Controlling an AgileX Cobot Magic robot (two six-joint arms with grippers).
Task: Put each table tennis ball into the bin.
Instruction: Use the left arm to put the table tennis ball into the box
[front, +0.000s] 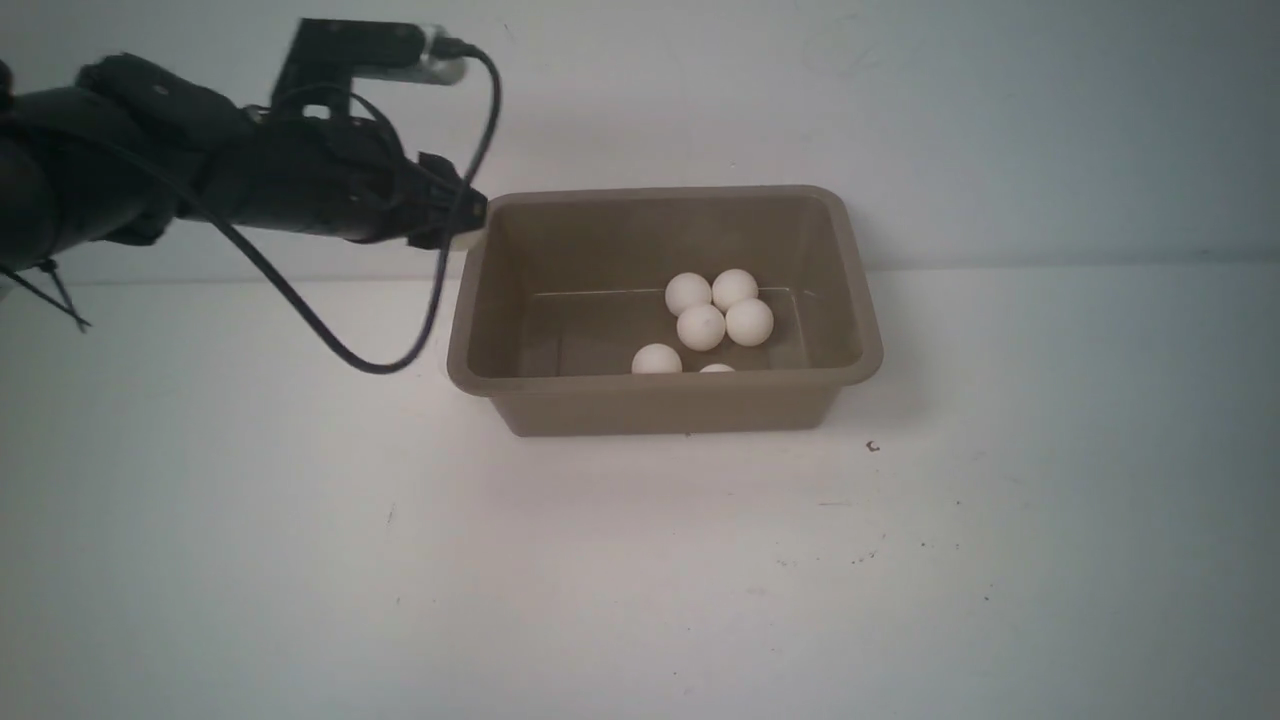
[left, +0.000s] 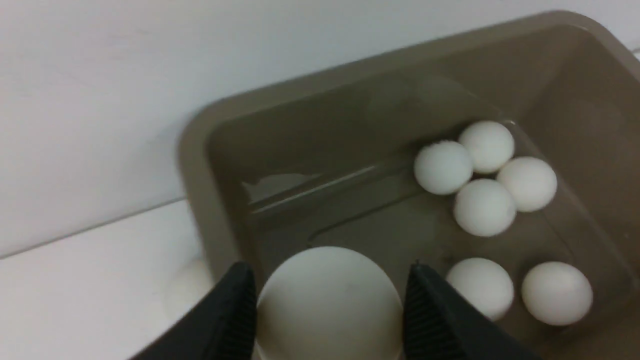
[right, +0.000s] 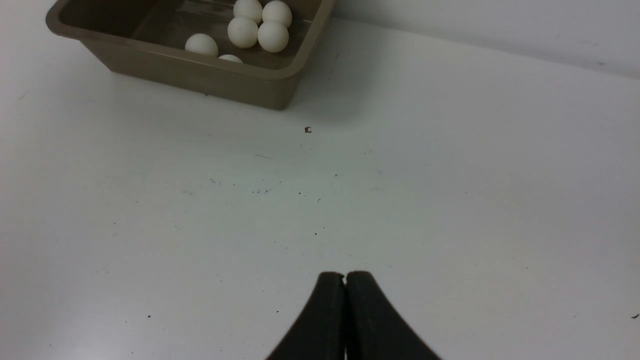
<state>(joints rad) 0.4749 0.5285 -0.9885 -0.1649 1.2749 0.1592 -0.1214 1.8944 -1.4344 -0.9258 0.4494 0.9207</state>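
Note:
The taupe-brown bin (front: 660, 405) stands at the middle back of the white table. Several off-white table tennis balls (front: 700, 327) lie inside it, clustered toward its right half; they also show in the left wrist view (left: 484, 207) and the right wrist view (right: 243, 32). My left gripper (front: 468, 228) hovers at the bin's far left corner, above the rim (left: 200, 145). In the left wrist view the left gripper (left: 328, 267) is shut on one table tennis ball (left: 327, 305), which touches both fingers. My right gripper (right: 345, 274) is shut and empty, high over the bare table, well in front and to the right of the bin (right: 200, 75).
A wall rises just behind the bin. A small dark speck (front: 872, 447) lies on the table in front of the bin's right corner. A faint pale blur (left: 187, 287) shows on the table outside the bin's left wall; I cannot tell what it is.

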